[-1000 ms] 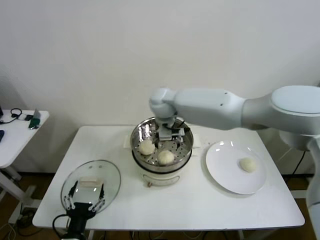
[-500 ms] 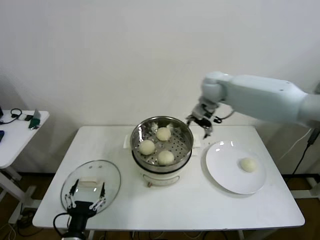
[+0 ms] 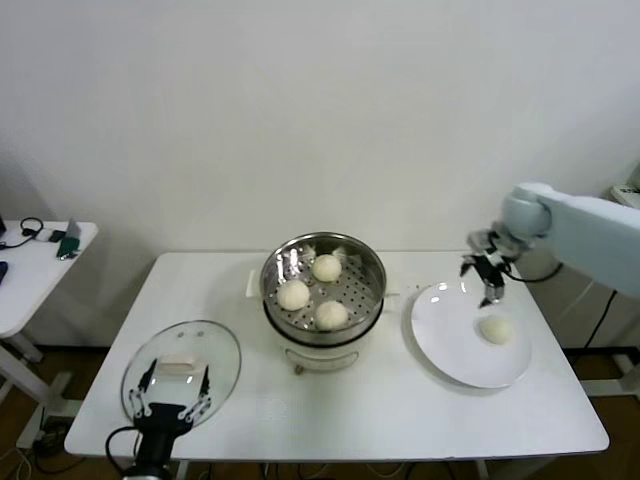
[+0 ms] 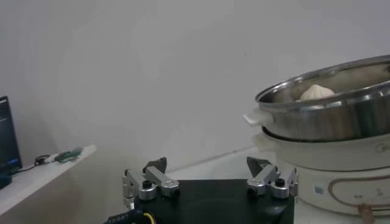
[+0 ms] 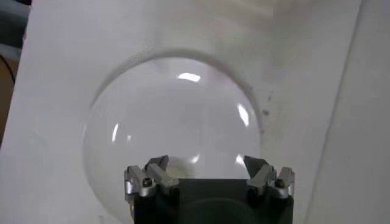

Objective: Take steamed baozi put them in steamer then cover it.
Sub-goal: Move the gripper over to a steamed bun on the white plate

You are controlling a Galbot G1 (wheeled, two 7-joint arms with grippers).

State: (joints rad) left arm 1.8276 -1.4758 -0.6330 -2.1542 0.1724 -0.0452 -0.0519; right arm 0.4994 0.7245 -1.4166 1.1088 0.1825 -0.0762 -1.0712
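Three steamed baozi lie in the shiny steamer at the table's middle. A single baozi rests on the white plate to the right. My right gripper hangs open and empty over the plate's far edge, just behind that bun; its wrist view looks down on the plate past the right gripper. The glass cover lies flat at the front left. My left gripper waits open at the cover's near edge. The left wrist view shows the left gripper, the steamer and one baozi.
The steamer sits on a white electric pot base. A small side table with a phone and cables stands off to the left. The white wall is close behind the work table.
My right arm swung from over the steamer to the right, above the plate. A third baozi now lies at the back of the steamer. The left arm stayed put.
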